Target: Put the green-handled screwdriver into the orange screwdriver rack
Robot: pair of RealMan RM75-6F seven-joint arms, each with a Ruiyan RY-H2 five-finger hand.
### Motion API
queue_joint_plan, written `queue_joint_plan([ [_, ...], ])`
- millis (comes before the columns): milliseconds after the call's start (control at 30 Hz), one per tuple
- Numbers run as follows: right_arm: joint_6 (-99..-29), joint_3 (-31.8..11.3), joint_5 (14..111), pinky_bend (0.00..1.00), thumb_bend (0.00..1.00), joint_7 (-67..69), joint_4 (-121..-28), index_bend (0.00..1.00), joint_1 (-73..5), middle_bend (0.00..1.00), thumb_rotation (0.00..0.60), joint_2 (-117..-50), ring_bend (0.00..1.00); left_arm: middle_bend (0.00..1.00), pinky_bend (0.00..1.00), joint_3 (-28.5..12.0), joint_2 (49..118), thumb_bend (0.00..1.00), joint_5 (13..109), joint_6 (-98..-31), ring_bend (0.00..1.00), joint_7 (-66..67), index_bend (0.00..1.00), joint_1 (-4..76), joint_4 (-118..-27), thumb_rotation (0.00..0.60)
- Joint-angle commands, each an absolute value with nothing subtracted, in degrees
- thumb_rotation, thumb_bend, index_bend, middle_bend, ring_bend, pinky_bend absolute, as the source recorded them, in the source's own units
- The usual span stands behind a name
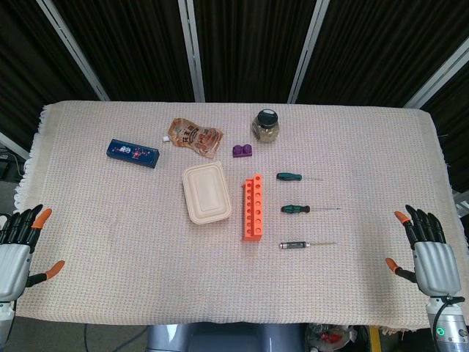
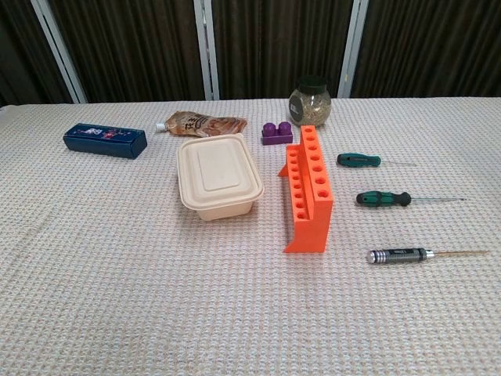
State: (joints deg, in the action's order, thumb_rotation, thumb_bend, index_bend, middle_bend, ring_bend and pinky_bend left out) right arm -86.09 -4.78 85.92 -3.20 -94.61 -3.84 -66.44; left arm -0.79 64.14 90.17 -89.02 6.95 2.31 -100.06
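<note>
Head view: left hand [image 1: 16,246] and right hand [image 1: 427,249] spread wide, empty, near corners; green-handled screwdriver [image 1: 289,176] lies right of orange rack [image 1: 253,207].

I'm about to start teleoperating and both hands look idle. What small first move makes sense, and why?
Probably reach the right hand toward the nearest green-handled screwdriver. Both hands hold nothing, fingers spread, at the table's near corners, and the screwdrivers lie right of the orange rack, on that hand's side.

Looks like a robotics lab: black curtains [image 1: 249,44] framed by metal rails [image 1: 192,48] close off the back, and a cloth-covered counter [image 2: 117,298] carries unrelated test objects.
</note>
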Motion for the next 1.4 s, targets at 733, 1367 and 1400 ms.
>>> queue_joint_plan([
  [733,-84.16,-3.49,88.32,0.00,0.13,0.00,-93.73,0.22,-5.10,0.07,0.600,-66.68,0.00,0.00,0.00,-0.69,64.06,0.16,89.97,-87.77,0.00,6.61,0.09,2.88,-99.35,0.600],
  [1367,-66.37,-8.69,83.60,0.00,0.14,-3.79,-97.95,0.28,-18.85,0.07,0.600,-69.91,0.00,0.00,0.00,-2.86,63.03,0.16,90.83,-86.40,0.00,7.62,0.12,5.86,-100.07,0.600],
  [1400,-64.46,-9.37,82.36,0.00,0.14,-4.26,-97.94,0.28,-20.28,0.07,0.600,-70.64,0.00,0.00,0.00,-2.95,63.04,0.17,90.67,-86.19,0.00,7.87,0.12,6.02,-100.08,0.600],
])
